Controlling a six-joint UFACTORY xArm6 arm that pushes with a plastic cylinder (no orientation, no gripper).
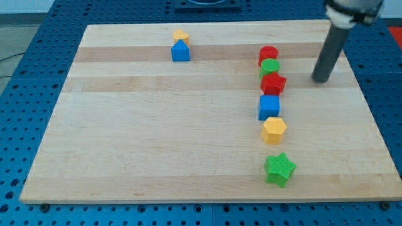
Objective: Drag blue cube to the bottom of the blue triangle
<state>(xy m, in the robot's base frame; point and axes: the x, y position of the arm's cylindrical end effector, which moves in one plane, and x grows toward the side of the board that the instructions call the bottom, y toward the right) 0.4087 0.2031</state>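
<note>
The blue cube sits in a column of blocks right of the board's middle, below a red block and above a yellow hexagon block. The blue triangle block is near the view's top, left of centre, with a small yellow block touching its top side. My tip is on the board at the view's upper right, to the right of the column and slightly above the blue cube, apart from every block.
A red cylinder and a green cylinder head the column. A green star lies near the board's bottom edge. The wooden board rests on a blue perforated table.
</note>
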